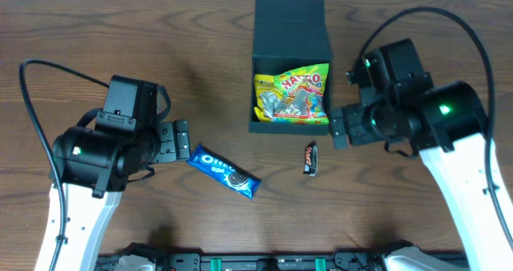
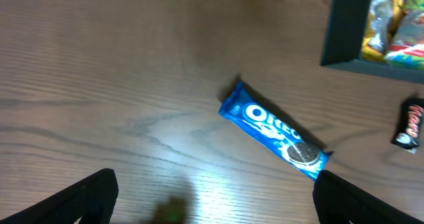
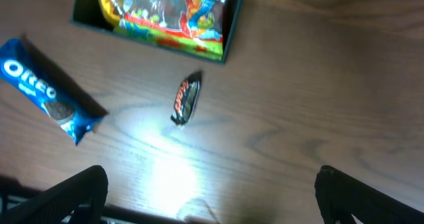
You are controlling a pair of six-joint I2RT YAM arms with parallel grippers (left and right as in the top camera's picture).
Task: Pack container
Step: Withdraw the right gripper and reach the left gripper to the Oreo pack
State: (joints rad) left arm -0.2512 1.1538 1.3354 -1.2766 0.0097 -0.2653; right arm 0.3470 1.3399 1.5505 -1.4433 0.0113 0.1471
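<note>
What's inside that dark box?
The dark box holds a yellow Haribo sweets bag, covering nearly the whole floor. Anything beneath the bag is hidden.

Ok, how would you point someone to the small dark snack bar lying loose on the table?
Find the dark square container at the table's far middle, open, with a yellow Haribo bag inside. On the wood just off its near right corner lies the mini candy bar. It is short and black with red lettering, unlike the long blue Oreo pack further left in the overhead view.
</note>
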